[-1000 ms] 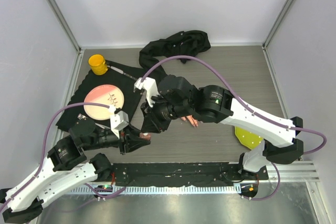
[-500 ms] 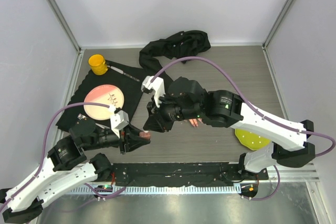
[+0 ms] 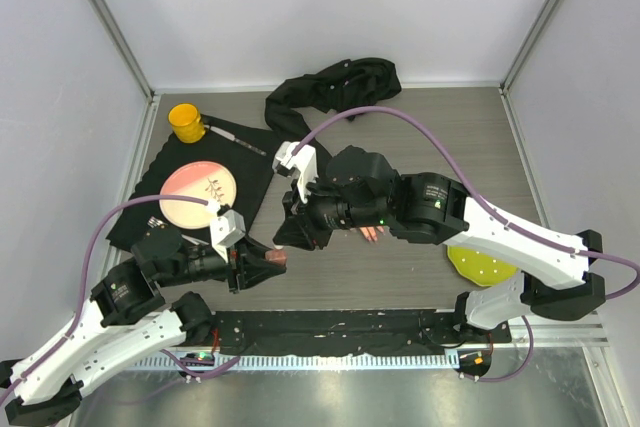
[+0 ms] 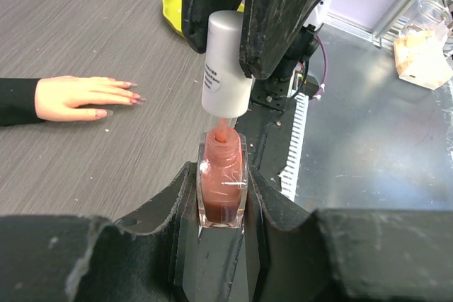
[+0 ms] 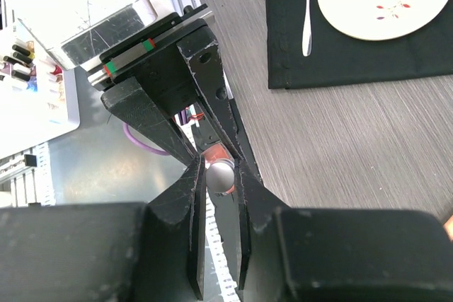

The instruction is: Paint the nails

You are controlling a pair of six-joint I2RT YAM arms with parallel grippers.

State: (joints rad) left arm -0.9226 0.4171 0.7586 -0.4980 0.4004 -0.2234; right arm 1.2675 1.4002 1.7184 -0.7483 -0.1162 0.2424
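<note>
At the far left of the top view a yellow cup (image 3: 186,121) stands at eleven o'clock from a plate (image 3: 199,195), which lies on a black mat (image 3: 250,167). The right wrist view shows a fork (image 5: 306,8) just beside the plate's rim on the same mat, but both plate and mat are cut off by that picture's edges.

At five o'clock from the plate, the left gripper (image 4: 223,190) has its fingers pressed against both flat sides of a polish bottle (image 4: 223,175), holding it upright. The bottle's base sits down between the fingers and can be seen in the left wrist view.

Directly at twelve o'clock above the bottle, the right gripper (image 4: 225,54) pinches the pale cap (image 4: 226,83) between narrow jaws. The cap is lifted off the neck, and a pinkish stem runs from it down into the bottle. The brush tip is hidden inside the glass.

Further right on the table (image 3: 430,137), the mannequin hand (image 4: 81,98) lies flat, well apart from the bottle. From above only its fingertips (image 3: 370,235) peek out under the right arm. The nails (image 4: 131,93) point toward three o'clock in the left wrist view and are too small to show whether they carry fresh paint. The black sleeve (image 3: 335,87) bunches at twelve o'clock. A yellow disc (image 3: 478,267) lies partly under the right arm.
</note>
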